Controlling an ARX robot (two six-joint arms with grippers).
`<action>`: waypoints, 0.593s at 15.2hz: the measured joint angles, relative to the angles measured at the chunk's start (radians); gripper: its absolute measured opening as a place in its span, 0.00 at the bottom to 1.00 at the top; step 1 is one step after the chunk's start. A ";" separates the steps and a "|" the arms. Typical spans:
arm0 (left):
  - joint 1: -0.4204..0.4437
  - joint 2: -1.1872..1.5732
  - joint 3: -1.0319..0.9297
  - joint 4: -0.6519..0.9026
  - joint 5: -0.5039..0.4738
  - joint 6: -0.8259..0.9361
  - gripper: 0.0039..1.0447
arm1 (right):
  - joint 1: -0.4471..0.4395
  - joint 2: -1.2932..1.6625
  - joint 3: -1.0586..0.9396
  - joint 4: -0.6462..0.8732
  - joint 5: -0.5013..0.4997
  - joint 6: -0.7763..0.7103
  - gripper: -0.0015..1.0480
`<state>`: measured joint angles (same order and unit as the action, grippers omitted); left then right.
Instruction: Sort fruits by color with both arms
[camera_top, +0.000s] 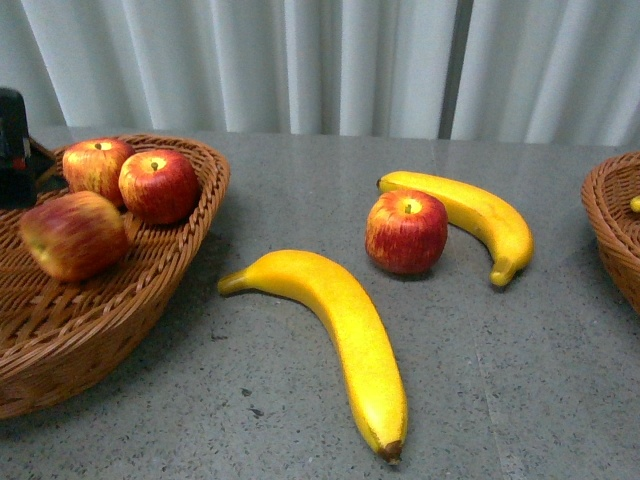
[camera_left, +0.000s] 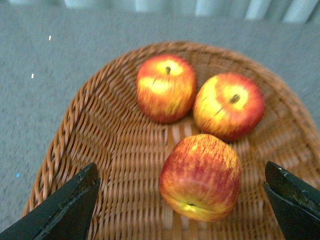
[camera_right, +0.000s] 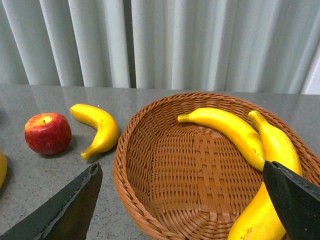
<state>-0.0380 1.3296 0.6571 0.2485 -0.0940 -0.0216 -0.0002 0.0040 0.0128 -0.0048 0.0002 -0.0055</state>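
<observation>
Fruits found part sorted. Counted three apples (camera_top: 158, 185) lying in the left basket (camera_top: 215, 170) at the left edge of the table (camera_top: 300, 430). Saw the left gripper (camera_left: 182, 205) hung over that basket, spread wide and holding nothing, with one apple on its side below. Noted, mid-table, a near banana (camera_top: 340, 320) lying alone, then a loose apple (camera_top: 406, 230) upright just beside a far banana (camera_top: 480, 215). Found two more bananas (camera_right: 230, 130) laid in the right basket (camera_right: 125, 165), and the right gripper (camera_right: 182, 200) aimed at it, likewise parted wide and empty. Judged the loose apple due for the left basket and both loose bananas for the right. Thought it wise to come down on the apple from straight above, fingers (camera_left: 70, 210) set on the sides away from the far banana, so as not to nudge it; to close gently on the glossy skin; to take each banana across its middle, not by a tip; and to keep each arm to its own half.
</observation>
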 joint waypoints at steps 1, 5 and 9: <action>-0.032 -0.013 0.017 0.031 0.006 0.003 0.94 | 0.000 0.000 0.000 0.000 0.000 0.000 0.94; -0.245 0.158 0.250 -0.031 0.168 0.121 0.94 | 0.000 0.000 0.000 0.000 0.000 0.000 0.94; -0.375 0.364 0.446 -0.106 0.269 0.239 0.94 | 0.000 0.000 0.000 0.000 0.000 0.000 0.94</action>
<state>-0.4126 1.6939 1.1034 0.1429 0.1753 0.2176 -0.0002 0.0040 0.0128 -0.0048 0.0002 -0.0055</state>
